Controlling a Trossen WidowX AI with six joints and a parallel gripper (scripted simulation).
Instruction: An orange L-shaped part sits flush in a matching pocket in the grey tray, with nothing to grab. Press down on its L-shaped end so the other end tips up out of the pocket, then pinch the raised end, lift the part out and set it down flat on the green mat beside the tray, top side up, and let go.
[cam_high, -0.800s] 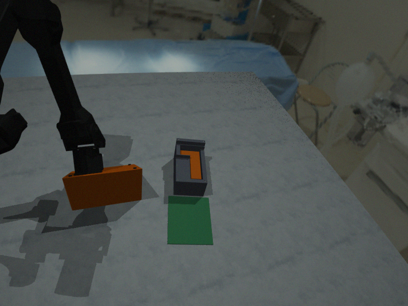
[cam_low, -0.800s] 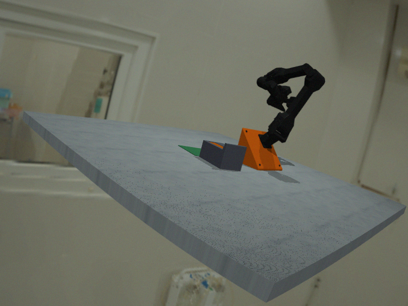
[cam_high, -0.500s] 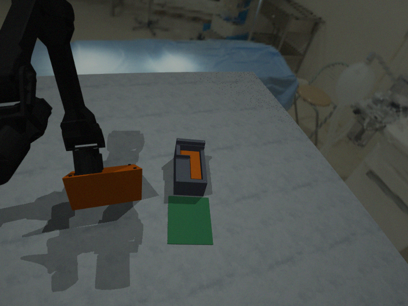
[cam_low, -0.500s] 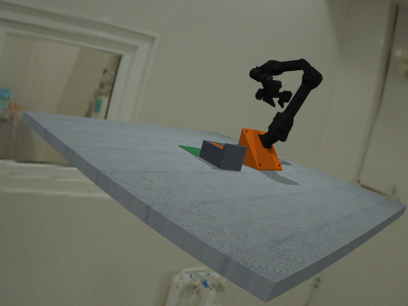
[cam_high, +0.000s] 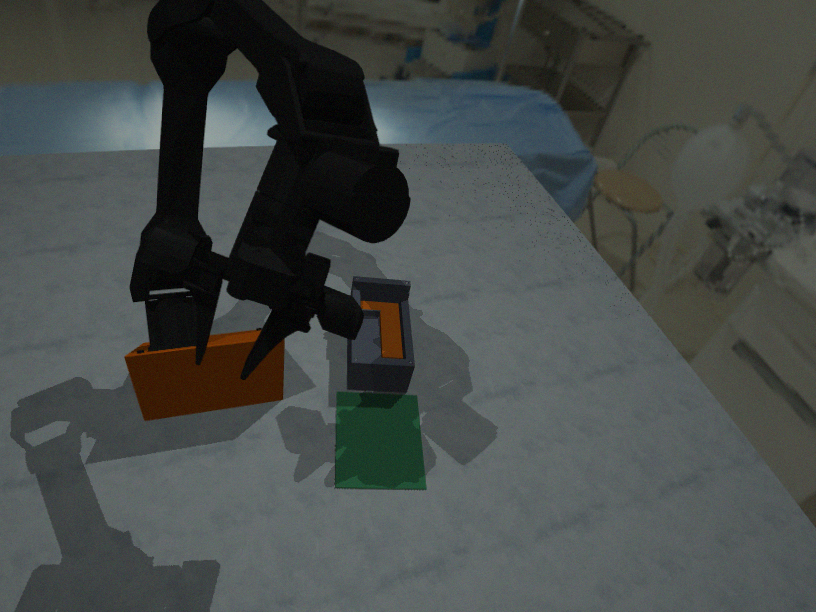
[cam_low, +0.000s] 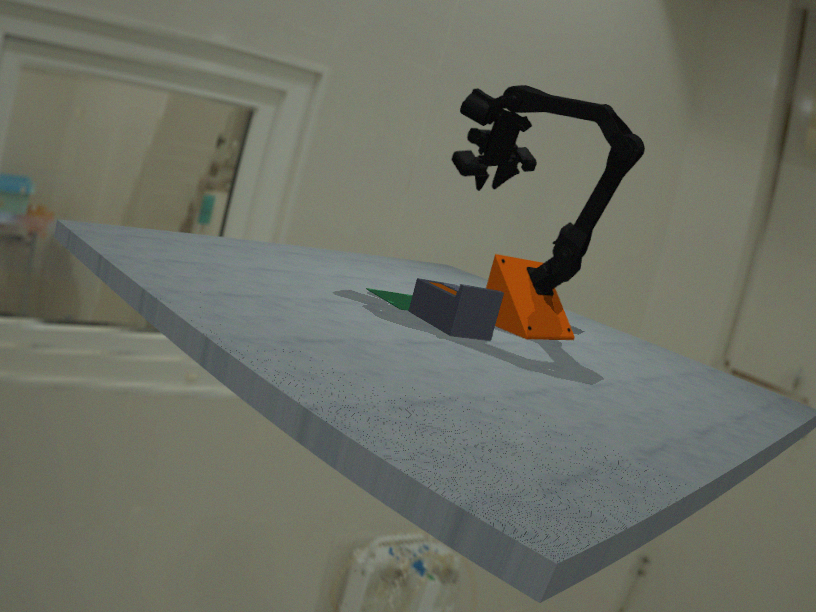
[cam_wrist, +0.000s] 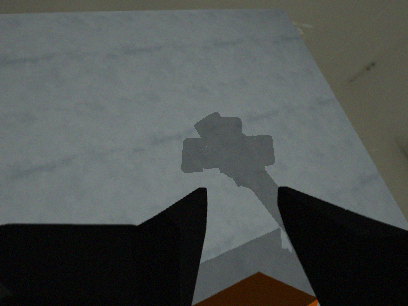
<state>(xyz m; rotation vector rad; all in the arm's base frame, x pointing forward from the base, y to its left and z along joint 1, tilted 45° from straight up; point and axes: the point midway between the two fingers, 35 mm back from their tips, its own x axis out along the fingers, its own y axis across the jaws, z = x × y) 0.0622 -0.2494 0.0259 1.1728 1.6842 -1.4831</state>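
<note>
Orange L-shaped part (cam_high: 388, 324) sits flush in grey tray (cam_high: 380, 370), mid tabletop (cam_high: 593, 408).
Part's flat top shows, short leg twd far edge; black tool (cam_low: 491, 176) high above, abt half open, holding nothing.

Top looks down, exterior low (far), wrist downward.

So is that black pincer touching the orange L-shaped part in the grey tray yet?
Apart. The exterior view shows the black pincer high in the air, well above the grey tray holding the orange L-shaped part.
</note>
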